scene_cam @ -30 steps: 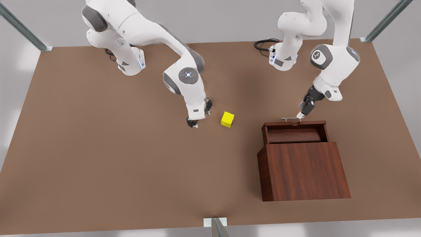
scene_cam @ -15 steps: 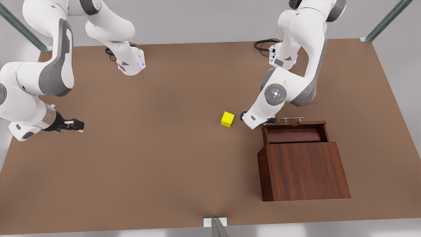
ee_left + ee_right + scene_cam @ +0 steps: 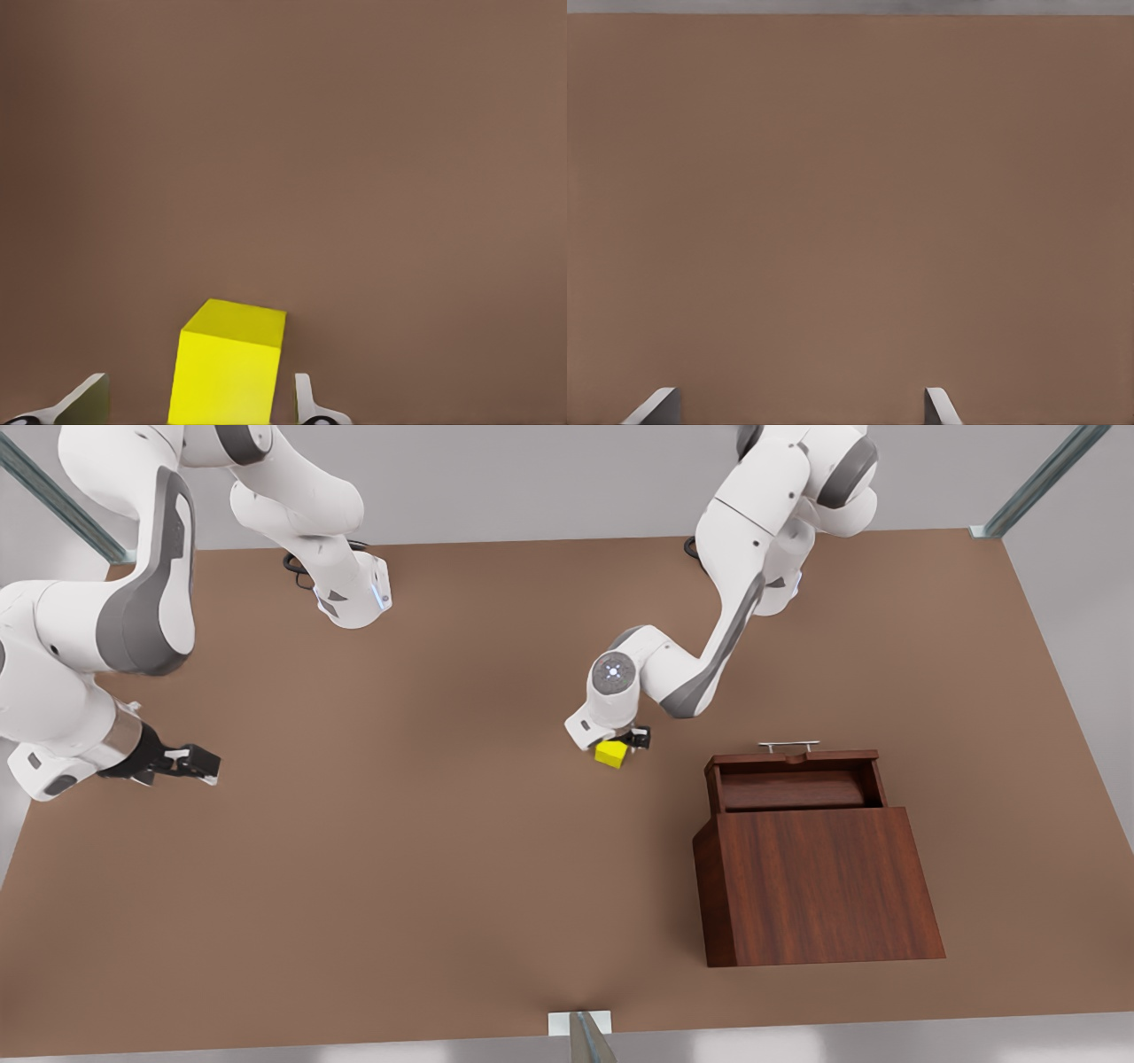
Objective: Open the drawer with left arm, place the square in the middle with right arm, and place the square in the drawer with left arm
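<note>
— Since half a second ago, the white left arm's black two-finger gripper [image 3: 622, 742] has swung from the dark wooden drawer [image 3: 795, 778] over the small bright yellow cube [image 3: 611, 754].

— Fingers [image 3: 306, 403] spread, straddling it mid-table. Right gripper [image 3: 197, 763] waits wide apart, far off.

The front view looks steeply down from high at the table's [image 3: 372, 886] near edge, taking in both arms and the cabinet [image 3: 819, 886]. The left wrist view sits low and close behind the yellow cube [image 3: 229, 367], facing across bare tabletop, and shares that cube [image 3: 611, 754] with the front view. The right wrist view faces bare tabletop [image 3: 850, 221] near the front view's left edge.
</note>
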`<state>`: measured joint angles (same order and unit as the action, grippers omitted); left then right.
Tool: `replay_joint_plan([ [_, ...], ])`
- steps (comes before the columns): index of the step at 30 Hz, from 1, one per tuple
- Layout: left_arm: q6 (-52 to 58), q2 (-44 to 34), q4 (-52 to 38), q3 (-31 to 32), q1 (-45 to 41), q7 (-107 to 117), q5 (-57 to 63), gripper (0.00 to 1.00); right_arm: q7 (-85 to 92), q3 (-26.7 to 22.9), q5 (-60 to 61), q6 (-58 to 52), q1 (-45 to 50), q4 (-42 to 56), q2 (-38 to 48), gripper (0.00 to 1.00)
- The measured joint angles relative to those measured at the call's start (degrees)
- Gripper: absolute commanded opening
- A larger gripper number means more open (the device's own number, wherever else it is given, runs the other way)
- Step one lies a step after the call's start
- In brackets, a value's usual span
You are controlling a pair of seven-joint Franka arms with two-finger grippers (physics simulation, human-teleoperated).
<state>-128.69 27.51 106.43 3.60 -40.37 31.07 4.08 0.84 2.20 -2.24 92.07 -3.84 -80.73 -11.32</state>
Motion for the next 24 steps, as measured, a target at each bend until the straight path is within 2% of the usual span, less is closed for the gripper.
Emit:
replay_joint_plan([
  [10, -5.9, 7.4, 1.1, -0.4, -2.1, 1.0, 2.6, 1.00, 0.1, -0.5, 0.2, -2.4, -0.6, 1.6, 0.3, 1.00],
  [14, -6.7, 7.9, 1.6, -0.5, -3.2, 1.9, 3.2, 1.00, 0.0, -0.3, 0.4, -3.4, -0.2, 2.5, 0.4, 1.00],
  [16, -6.7, 7.9, 1.7, -0.5, -3.2, 1.9, 3.4, 0.81, 0.0, -0.3, 0.4, -3.4, -0.4, 2.5, 0.5, 1.00],
  [17, -6.7, 7.9, 1.7, -0.6, -3.2, 2.0, 3.4, 0.78, -0.1, -0.3, 0.4, -3.4, -0.2, 2.4, 0.5, 1.00],
  [20, -6.7, 7.8, 1.7, -0.6, -3.2, 2.4, 3.5, 0.72, -0.1, -0.3, 0.3, -3.3, -0.1, 2.4, 0.3, 1.00],
  [24, -6.6, 7.7, 1.6, -0.6, -3.2, 2.6, 3.6, 0.70, -0.1, -0.3, 0.3, -3.3, -0.2, 2.5, 0.3, 1.00],
])
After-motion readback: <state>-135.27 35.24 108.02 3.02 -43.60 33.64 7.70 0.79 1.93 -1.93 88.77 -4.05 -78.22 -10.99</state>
